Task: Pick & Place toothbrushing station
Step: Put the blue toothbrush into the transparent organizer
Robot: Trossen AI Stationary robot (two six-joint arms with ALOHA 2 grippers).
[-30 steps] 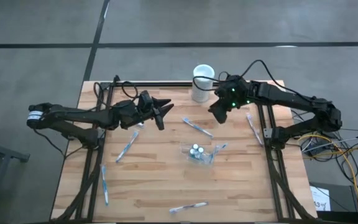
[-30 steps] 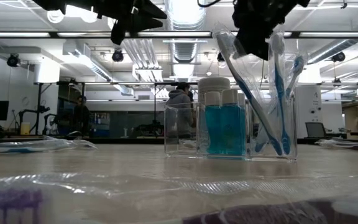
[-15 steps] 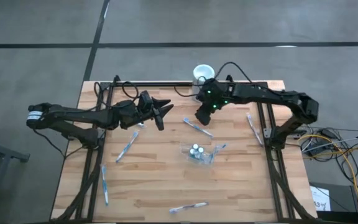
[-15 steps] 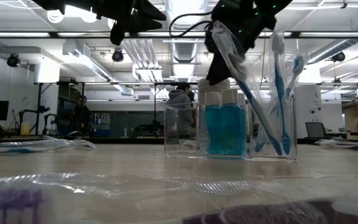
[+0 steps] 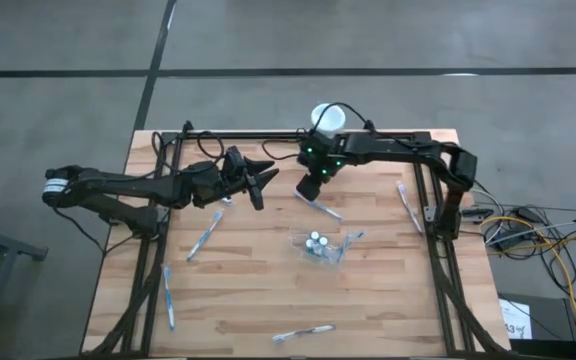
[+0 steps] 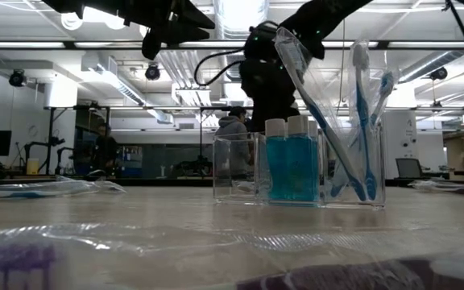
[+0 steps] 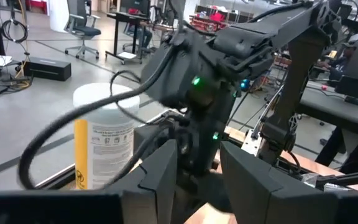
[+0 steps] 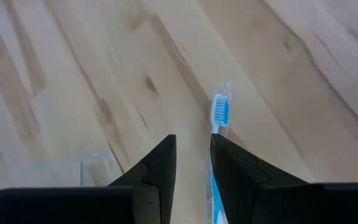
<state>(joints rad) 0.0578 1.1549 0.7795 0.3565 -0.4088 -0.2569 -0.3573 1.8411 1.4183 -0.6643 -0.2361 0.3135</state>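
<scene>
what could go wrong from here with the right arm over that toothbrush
The right tool sits off to one side of the wrapped toothbrush, so closing may miss it or only snag the wrapper. The white bottle stands just behind the arm and could be knocked. The left tool waits nearby; the arms might collide.

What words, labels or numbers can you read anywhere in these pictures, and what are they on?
None can be read.
White cylinder: the label beside its yellow strip carries small print, too blurred to read.
Teal-and-white tubes: no lettering shows.
Toothbrush: no lettering shows.
</scene>
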